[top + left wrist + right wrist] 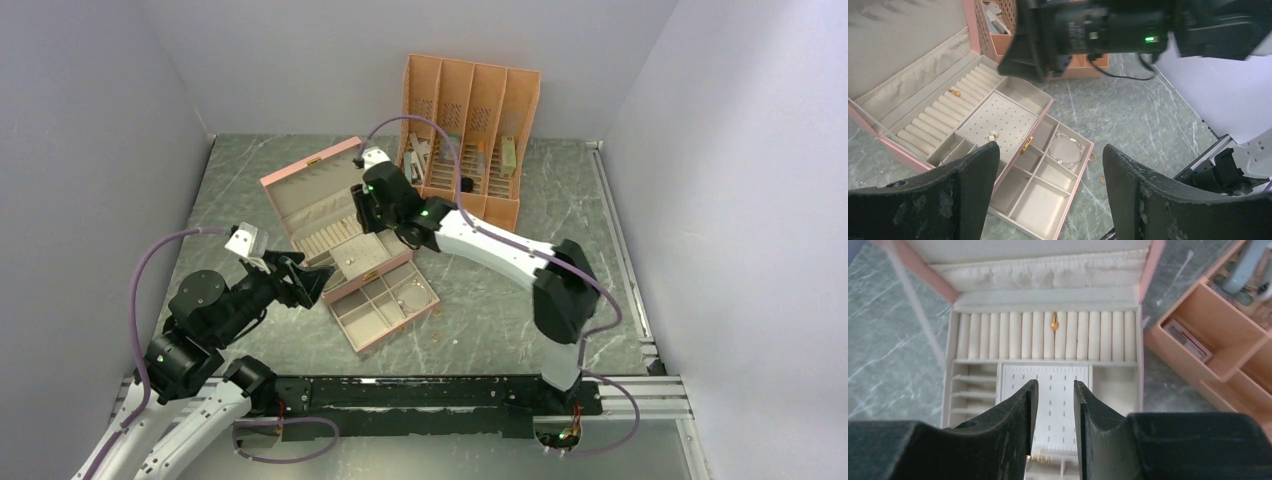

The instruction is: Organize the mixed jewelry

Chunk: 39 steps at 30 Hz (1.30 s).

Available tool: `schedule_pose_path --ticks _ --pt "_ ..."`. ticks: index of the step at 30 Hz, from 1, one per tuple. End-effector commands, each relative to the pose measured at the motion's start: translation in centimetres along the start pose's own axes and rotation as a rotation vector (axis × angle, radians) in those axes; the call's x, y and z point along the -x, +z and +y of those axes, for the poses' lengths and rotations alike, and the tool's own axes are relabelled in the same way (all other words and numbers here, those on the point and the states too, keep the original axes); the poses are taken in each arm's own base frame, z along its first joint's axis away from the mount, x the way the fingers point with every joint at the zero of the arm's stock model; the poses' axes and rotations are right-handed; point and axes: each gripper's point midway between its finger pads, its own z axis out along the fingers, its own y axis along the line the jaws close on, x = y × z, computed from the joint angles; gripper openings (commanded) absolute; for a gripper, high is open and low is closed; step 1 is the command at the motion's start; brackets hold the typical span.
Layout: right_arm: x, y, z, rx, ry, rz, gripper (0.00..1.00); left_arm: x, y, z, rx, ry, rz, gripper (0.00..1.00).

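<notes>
The left gripper (1050, 149) gapes wide, its arm folded low, while the right gripper (1053, 386), arm stretched forward, shows a narrow gap.

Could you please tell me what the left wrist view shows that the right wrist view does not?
Only the left wrist view shows the pulled-out lower drawer holding a silver bangle, a pale stud on the perforated cream panel, and the wide-open left gripper. Only the right wrist view shows the narrow gap between the black fingers of the right gripper. Both show the pink jewelry box and a small gold ring tucked in its cream rolls.
</notes>
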Motion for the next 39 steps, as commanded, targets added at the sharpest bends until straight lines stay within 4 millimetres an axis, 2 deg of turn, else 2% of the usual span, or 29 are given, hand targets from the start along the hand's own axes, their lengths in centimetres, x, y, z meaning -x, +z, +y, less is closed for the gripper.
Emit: schedule_pose_path --ticks 1,4,12,17,21,26,39 --pt "-0.2 -4.9 -0.3 0.001 0.033 -0.019 0.37 0.3 0.0 0.2 0.01 0.005 -0.008 0.79" --pt "-1.9 -8.2 -0.8 0.012 0.059 -0.014 0.38 0.3 0.0 0.2 0.011 0.004 -0.011 0.79" --pt "-8.6 -15.9 -2.3 0.048 0.161 0.061 0.39 0.2 0.1 0.1 0.0 0.007 -0.002 0.79" --pt "-13.1 -18.6 -3.5 0.035 0.202 0.136 0.4 0.1 0.2 0.1 0.0 0.007 0.001 0.79" --pt "-16.7 -19.2 -4.8 -0.007 0.202 0.209 0.4 0.1 0.2 0.1 0.001 0.006 0.001 0.79" --pt "-20.6 -18.5 -5.5 -0.017 0.191 0.279 0.4 0.1 0.2 0.1 0.002 0.006 0.003 0.79" --pt "-24.7 -15.2 -4.9 0.004 0.162 0.359 0.36 0.0 0.3 0.0 -0.004 0.007 0.009 0.79"
